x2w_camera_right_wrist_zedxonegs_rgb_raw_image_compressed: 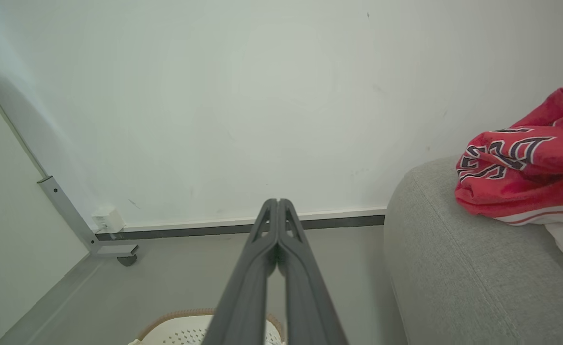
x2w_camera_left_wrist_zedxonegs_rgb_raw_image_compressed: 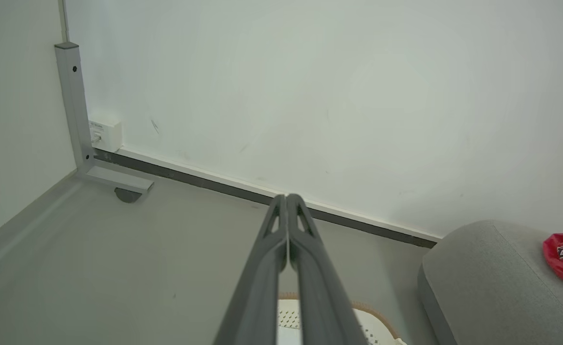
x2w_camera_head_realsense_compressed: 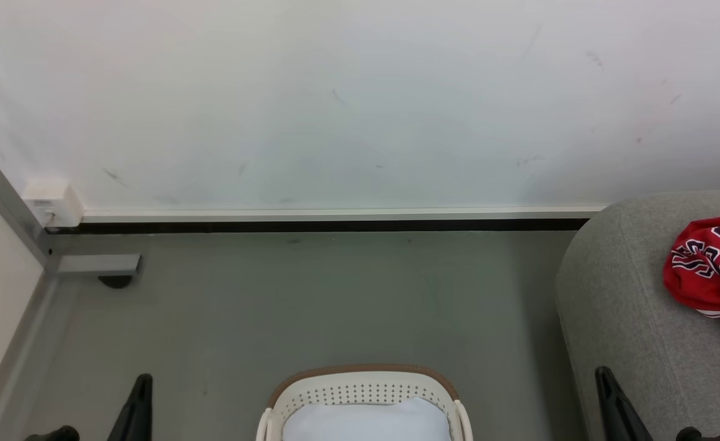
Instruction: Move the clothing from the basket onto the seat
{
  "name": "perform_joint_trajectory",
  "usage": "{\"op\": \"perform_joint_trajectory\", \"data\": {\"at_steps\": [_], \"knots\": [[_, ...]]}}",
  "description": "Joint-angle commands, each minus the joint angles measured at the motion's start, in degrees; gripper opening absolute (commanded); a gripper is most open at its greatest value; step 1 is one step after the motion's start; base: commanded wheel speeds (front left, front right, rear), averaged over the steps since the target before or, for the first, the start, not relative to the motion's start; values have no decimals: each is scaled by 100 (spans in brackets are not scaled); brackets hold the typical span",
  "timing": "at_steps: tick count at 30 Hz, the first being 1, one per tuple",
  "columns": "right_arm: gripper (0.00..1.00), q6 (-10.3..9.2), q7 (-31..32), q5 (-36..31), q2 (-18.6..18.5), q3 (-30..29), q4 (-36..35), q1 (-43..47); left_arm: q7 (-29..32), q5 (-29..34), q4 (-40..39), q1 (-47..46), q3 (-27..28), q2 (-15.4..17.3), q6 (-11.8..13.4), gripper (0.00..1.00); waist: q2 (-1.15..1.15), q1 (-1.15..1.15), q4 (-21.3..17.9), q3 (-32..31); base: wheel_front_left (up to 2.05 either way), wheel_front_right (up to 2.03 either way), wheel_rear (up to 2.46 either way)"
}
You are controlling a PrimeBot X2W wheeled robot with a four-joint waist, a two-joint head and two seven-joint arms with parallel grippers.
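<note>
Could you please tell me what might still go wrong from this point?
1. Only the far part of the basket interior shows, and it holds a white cloth; a garment might lie unseen in the hidden near part.
2. The red lettered jersey lies loosely bunched on the grey seat; a nudge could shift it.
3. The shut right gripper stands close to the seat's edge and might brush it when moving.

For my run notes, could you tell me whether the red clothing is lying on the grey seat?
Yes, the red clothing lies heaped on the grey seat.

Head looks down, wrists forward — all seemingly share basket.
</note>
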Motion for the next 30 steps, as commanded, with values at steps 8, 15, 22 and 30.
{"op": "perform_joint_trajectory", "data": {"at_steps": [8, 15, 22, 30], "knots": [[0, -1, 191, 1042, -83, -83, 15, -230, 263, -872, -40, -187, 127, -60, 1, 0, 0, 0, -5, -2, 0, 0, 0], [0, -2, 333, 1720, -119, -140, 78, -328, 444, -1430, -14, -270, 188, -136, 2, 0, 0, 0, -9, -3, 0, 0, 0], [0, -3, 466, 2345, -149, -198, 136, -411, 610, -1957, 9, -345, 246, -206, 2, 0, 0, 0, -13, -5, 0, 0, 0], [0, -4, 615, 2995, -176, -268, 199, -494, 787, -2498, 36, -424, 307, -280, 3, 0, 0, 0, -17, -6, 0, 0, 0]]}}
